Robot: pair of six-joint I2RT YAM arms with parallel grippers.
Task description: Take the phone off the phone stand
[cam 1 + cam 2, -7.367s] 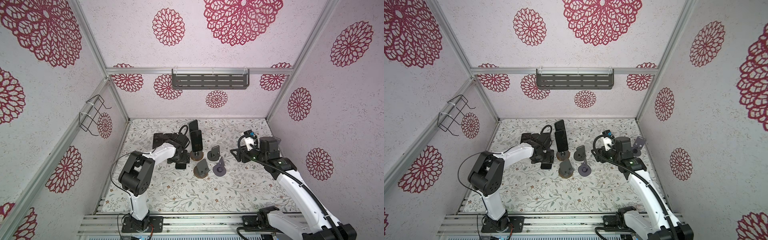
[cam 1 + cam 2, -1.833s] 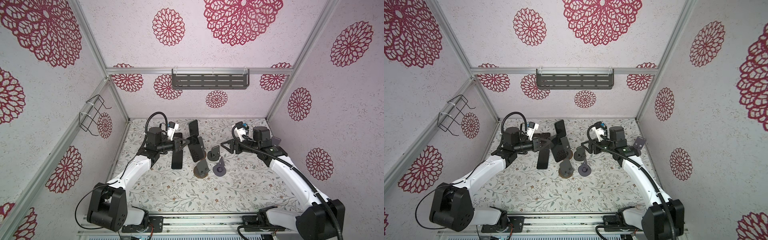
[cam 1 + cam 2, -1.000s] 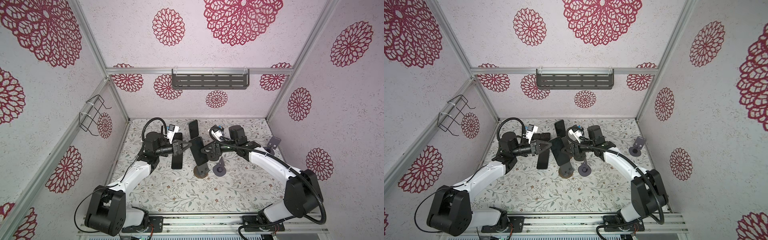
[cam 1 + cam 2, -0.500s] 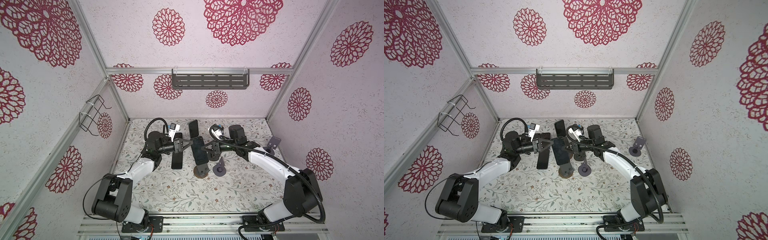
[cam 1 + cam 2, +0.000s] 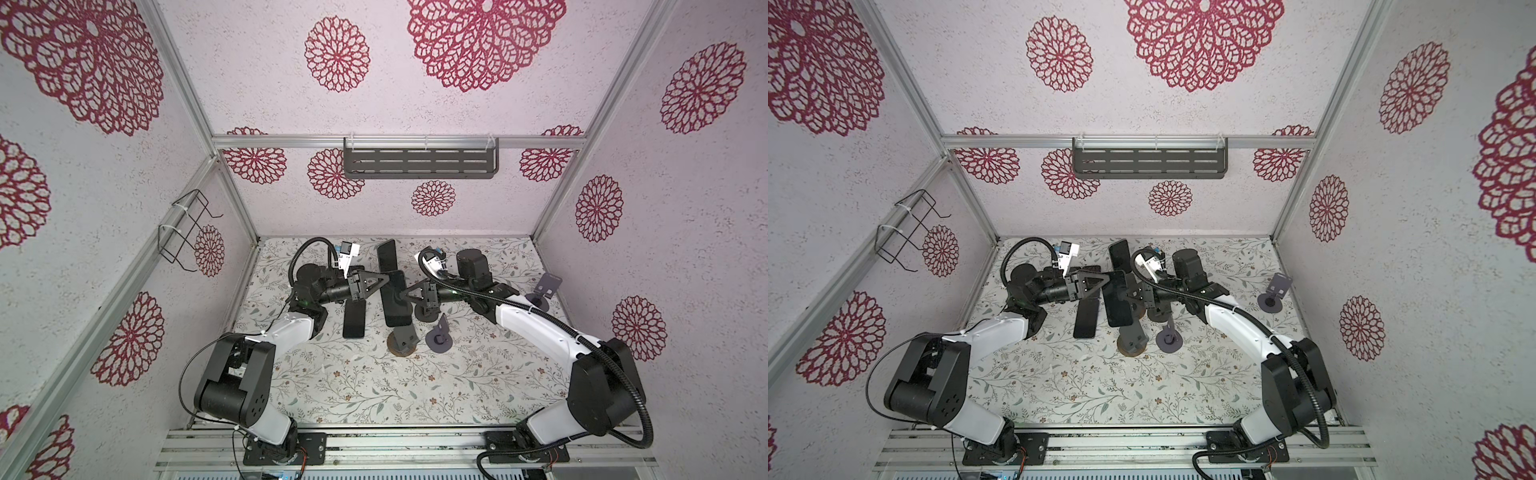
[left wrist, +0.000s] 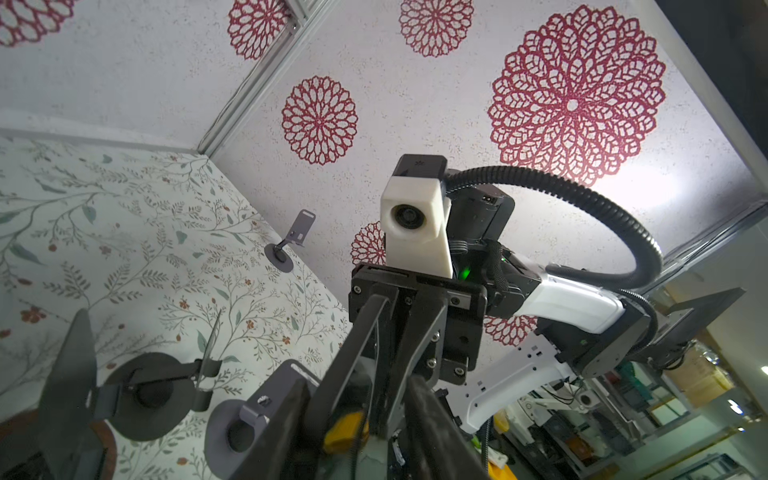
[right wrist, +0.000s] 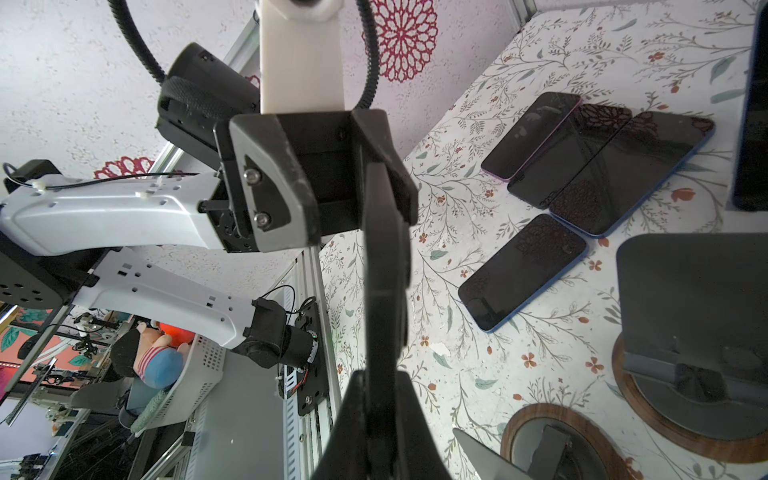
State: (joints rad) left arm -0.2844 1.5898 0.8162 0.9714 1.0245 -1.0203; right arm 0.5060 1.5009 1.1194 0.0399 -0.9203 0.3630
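Note:
The black phone hangs above the table between both arms. My right gripper is shut on its right edge. The right wrist view shows this phone edge-on, pinched between the right gripper fingers. My left gripper stands at the phone's left edge, and in the left wrist view the left gripper has its jaws apart, open. An empty phone stand with a wooden base sits below. In both top views the held phone hides it.
A second phone stands upright at the back. Several phones lie flat at the left, one nearer the front. Other stands: wooden-base, grey, dark, far right. A shelf hangs on the back wall.
The right gripper has shut on the phone's right edge. The left gripper, which was holding the phone, has opened its jaws. The phone has stayed in about the same place.

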